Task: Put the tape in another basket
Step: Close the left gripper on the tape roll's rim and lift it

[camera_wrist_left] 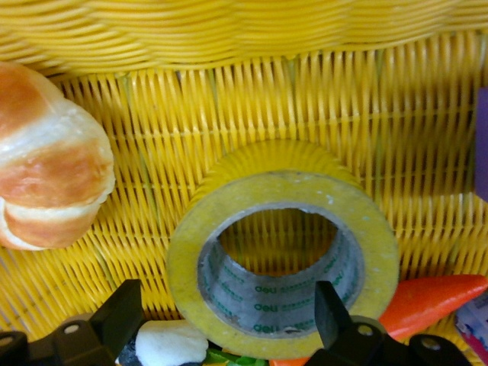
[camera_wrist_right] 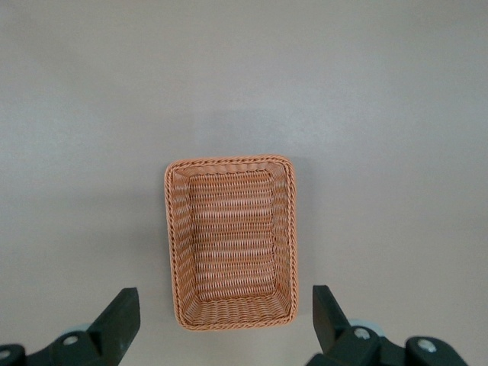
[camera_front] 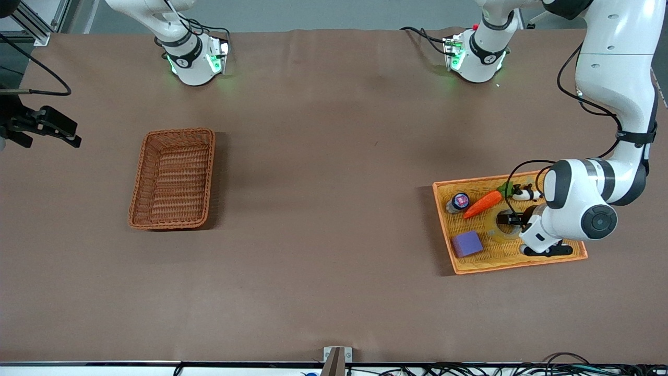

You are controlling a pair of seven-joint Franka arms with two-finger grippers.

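Note:
The tape (camera_front: 493, 233) lies flat in the flat yellow tray (camera_front: 501, 266) at the left arm's end of the table. In the left wrist view it is a yellowish ring (camera_wrist_left: 282, 191) with a grey core. My left gripper (camera_front: 509, 220) is low over it and open (camera_wrist_left: 225, 316), with one finger outside the ring and the other at its inner wall, and nothing is gripped. The reddish-brown basket (camera_front: 172, 178) stands empty at the right arm's end. My right gripper (camera_front: 70, 137) waits high up, open and empty (camera_wrist_right: 225, 320), looking down on the basket (camera_wrist_right: 231, 244).
The tray also holds a toy carrot (camera_front: 482, 204), a purple block (camera_front: 466, 243), a small jar with a blue lid (camera_front: 459, 201), a black-and-white toy animal (camera_front: 524, 194) and a croissant toy (camera_wrist_left: 46, 160) beside the tape. Bare brown table (camera_front: 323, 209) lies between tray and basket.

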